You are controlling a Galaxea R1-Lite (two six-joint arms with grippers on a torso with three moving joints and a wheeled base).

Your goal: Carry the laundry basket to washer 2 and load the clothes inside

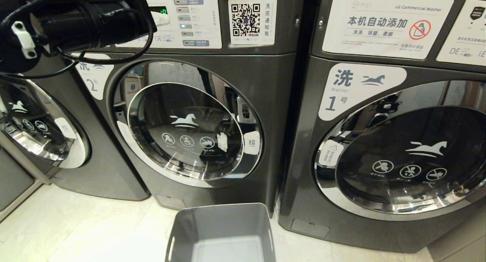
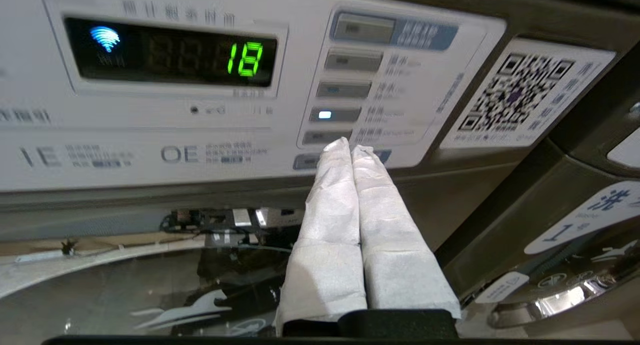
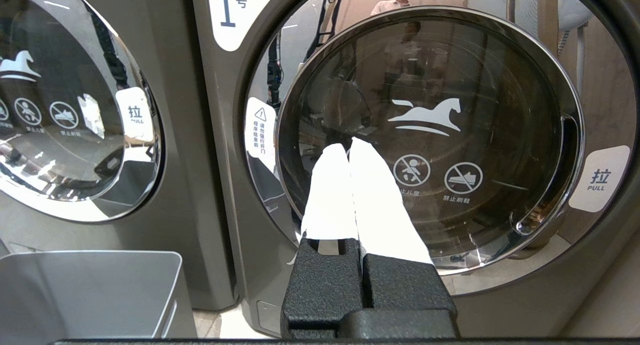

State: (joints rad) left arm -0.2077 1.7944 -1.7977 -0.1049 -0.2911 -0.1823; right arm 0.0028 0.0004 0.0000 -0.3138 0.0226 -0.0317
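Two grippers, both pressed shut and holding nothing. Washer 2 [image 1: 197, 133] is the landmark: its round glass door is closed. The left gripper [image 2: 350, 146] is raised to washer 2's control panel [image 2: 210, 100], its white fingertips at the lowest button of the column, beside the display reading 18. The laundry basket [image 1: 222, 231] sits on the floor directly before washer 2, with no clothes visible inside. The right gripper [image 3: 348, 147] points at washer 1's door [image 3: 430, 140], beside washer 2.

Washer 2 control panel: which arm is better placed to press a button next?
Left. The left gripper, shut, is at washer 2's control panel buttons; the right gripper faces washer 1's door.
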